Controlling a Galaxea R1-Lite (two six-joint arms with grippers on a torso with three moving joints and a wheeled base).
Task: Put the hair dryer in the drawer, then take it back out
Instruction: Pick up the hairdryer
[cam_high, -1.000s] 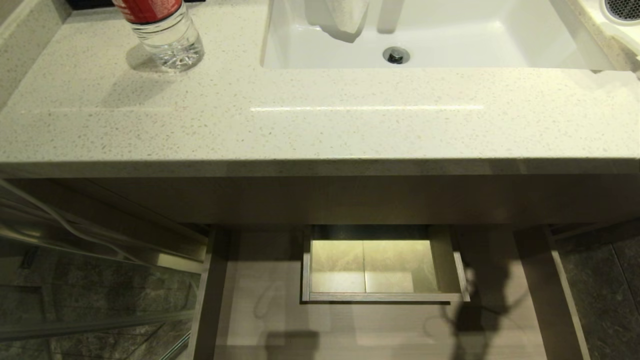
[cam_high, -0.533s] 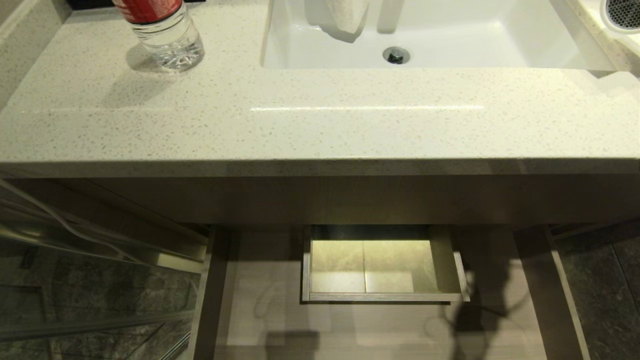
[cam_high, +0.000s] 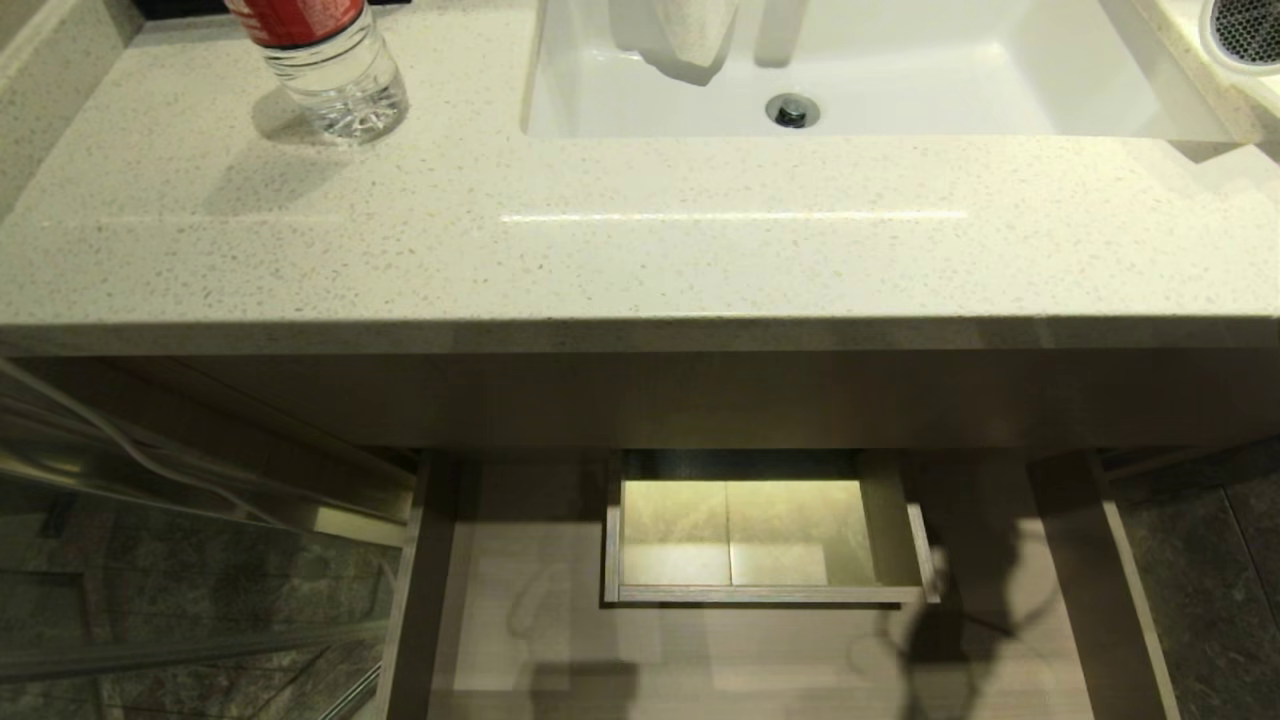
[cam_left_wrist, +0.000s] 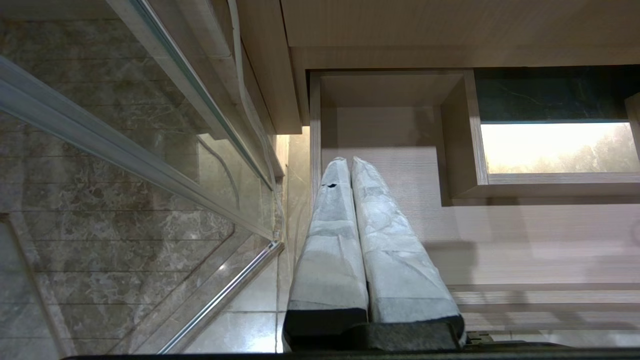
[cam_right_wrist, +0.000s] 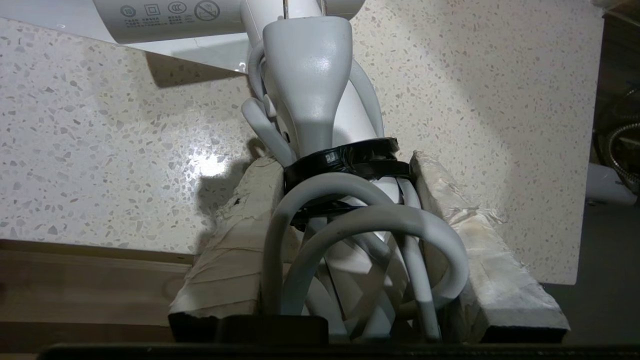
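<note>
Right wrist view: the white hair dryer (cam_right_wrist: 307, 90), cord bundled with black tape, is clamped between the right gripper (cam_right_wrist: 345, 210) fingers above the speckled countertop (cam_right_wrist: 100, 150). The drawer (cam_high: 770, 640) is seen pulled open below; the left gripper (cam_left_wrist: 350, 165) is closed, empty.

Four small round and square marking symbols on the hair dryer (cam_right_wrist: 200, 17); no legible words.

White hair dryer (cam_right_wrist: 310, 75); pale wood-grain drawer (cam_high: 560, 620); speckled cream counter (cam_high: 640, 250).
</note>
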